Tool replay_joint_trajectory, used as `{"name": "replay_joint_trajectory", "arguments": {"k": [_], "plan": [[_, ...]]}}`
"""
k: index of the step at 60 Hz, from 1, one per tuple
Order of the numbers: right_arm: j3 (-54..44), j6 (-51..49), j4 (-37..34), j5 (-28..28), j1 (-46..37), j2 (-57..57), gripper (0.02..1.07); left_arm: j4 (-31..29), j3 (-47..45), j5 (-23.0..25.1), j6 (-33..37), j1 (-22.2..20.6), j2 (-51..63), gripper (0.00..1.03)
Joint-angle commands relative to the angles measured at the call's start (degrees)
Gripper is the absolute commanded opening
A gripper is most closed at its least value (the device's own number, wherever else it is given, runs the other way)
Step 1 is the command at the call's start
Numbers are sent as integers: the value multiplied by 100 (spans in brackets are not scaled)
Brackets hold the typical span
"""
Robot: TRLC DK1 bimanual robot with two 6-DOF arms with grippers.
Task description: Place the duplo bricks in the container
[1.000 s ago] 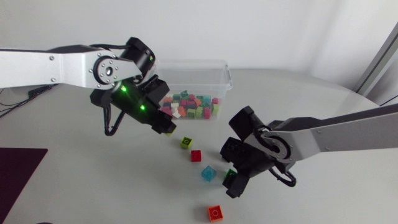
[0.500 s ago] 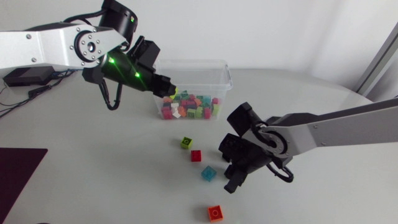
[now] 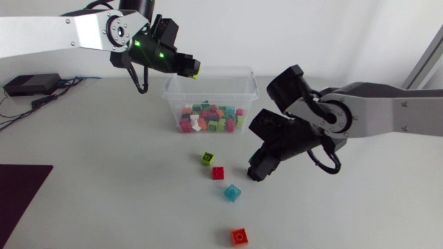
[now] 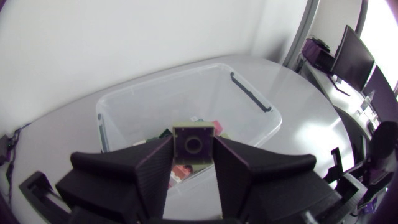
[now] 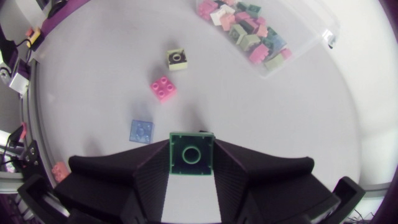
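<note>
two end effectors are seen, each pinching one brick. the left end effector (image 4: 193, 140) is clamped from two sides on a yellow-green held brick (image 4: 194, 148), whose hollow underside is turned toward the wrist camera. it is held above the clear container (image 3: 172, 104), over the rear left corner as seen from the head view. in the left wrist view the container is seen below and ahead of the fingers. many mixed-colour bricks (image 3: 211, 116) are piled inside the container on its floor.

the right end effector (image 5: 191, 148) is clamped on a green held brick (image 5: 191, 157), gripped on two opposite sides. it is held over the desk (image 3: 104, 194), in front of the container's right end and apart from it.

four loose bricks are left on the desk in front of the container. a lime brick (image 3: 207, 158) and a red brick (image 3: 218, 172) are set just beside each other. a light blue brick (image 3: 231, 193) is placed near them, toward the front. an orange brick (image 3: 239, 236) is set well apart, nearest the front edge. the light blue brick is the one nearest the right end effector.
</note>
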Motion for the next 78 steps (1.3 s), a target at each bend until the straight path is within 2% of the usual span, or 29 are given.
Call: {"name": "replay_joint_trajectory", "arguments": {"k": [1, 7, 11, 13, 15, 18, 23, 30, 40, 59, 68, 78], "plan": [[204, 63, -103, -79, -66, -114, 24, 77, 352, 15, -168, 35, 273, 33], [345, 72, -120, -123, -110, -140, 24, 86, 580, -38, -221, 35, 475, 36], [468, 81, -129, -158, -171, -140, 24, 86, 686, -135, -230, 26, 580, 46], [547, 90, -129, -185, -215, -140, 24, 95, 712, -205, -221, 18, 607, 58], [618, 90, -147, -202, -233, -131, 24, 95, 712, -231, -203, 9, 607, 63], [723, 90, -155, -228, -268, -131, 24, 121, 695, -240, -177, 9, 598, 84], [934, 90, -155, -281, -330, -70, 24, 130, 659, -240, -133, 9, 536, 97], [1286, 134, -155, -352, -426, 45, 24, 148, 449, -302, 34, 44, 264, 98], [1716, 336, 38, -431, -541, 220, 24, 280, -351, -284, 632, 158, -580, 98], [2551, 564, 442, -483, -637, 976, 24, 209, -2118, 524, 2029, 255, -1591, 98], [2920, 617, 627, -589, -760, 1310, 24, -204, -2382, 946, 2592, 193, -1643, 98], [3202, 705, 811, -633, -831, 1583, 24, -353, -2716, 1052, 3312, 88, -1617, 98]]}}
